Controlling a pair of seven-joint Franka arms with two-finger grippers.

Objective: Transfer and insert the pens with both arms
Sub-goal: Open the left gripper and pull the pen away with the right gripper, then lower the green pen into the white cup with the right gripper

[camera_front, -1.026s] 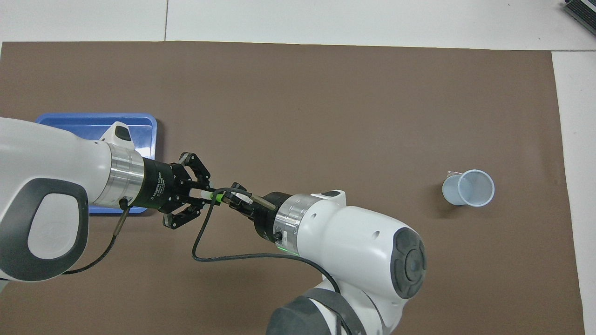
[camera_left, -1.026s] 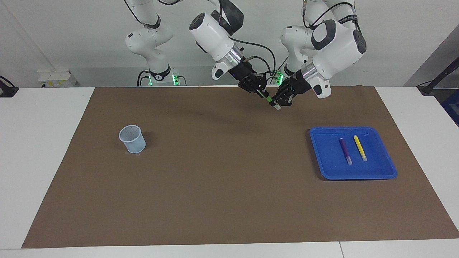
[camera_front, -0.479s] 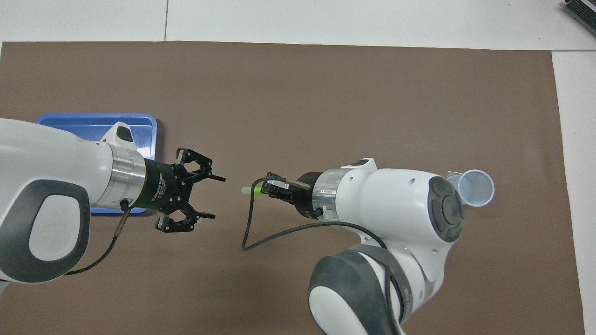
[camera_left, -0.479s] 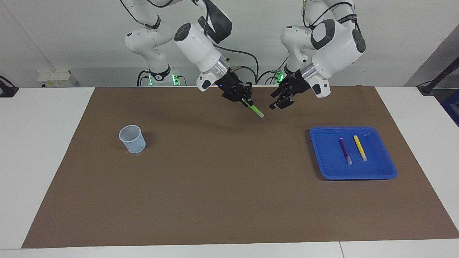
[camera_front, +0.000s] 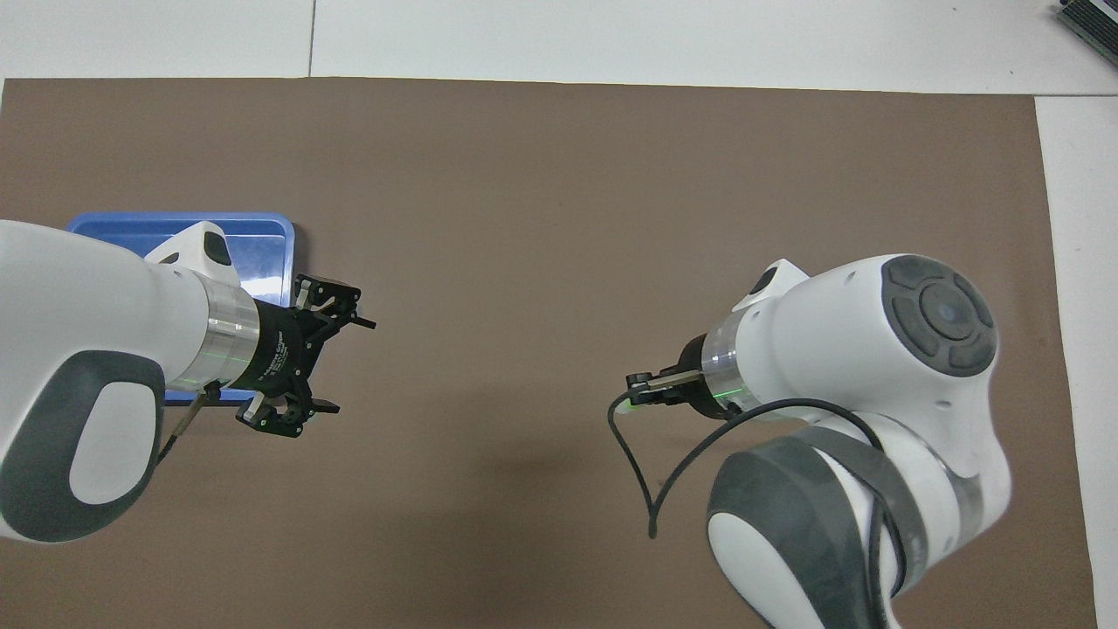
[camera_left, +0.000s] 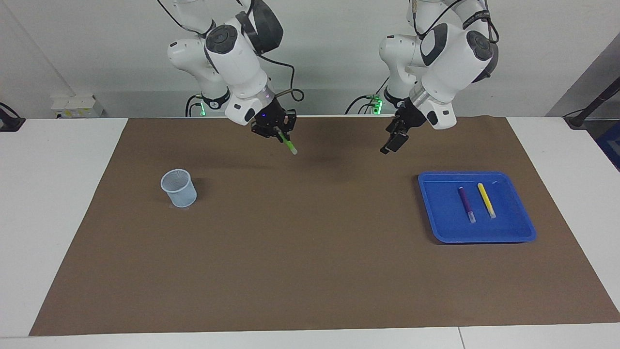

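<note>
The green pen hangs slanted, pale cap end down, with my right gripper shut on its upper end above the brown mat, between the table's middle and the cup. In the overhead view only a sliver of the green pen shows under the right gripper. My left gripper is open and empty, up in the air over the mat beside the blue tray; from overhead the left gripper has its jaws spread wide. The purple pen and yellow pen lie side by side in the tray.
A pale blue mesh cup stands upright on the brown mat toward the right arm's end; the right arm hides it in the overhead view. A corner of the tray shows past the left arm. White tabletop surrounds the mat.
The left gripper opened, let go of the green pen and drew back toward the tray. The right gripper kept the pen and carried it toward the cup's end of the table.
</note>
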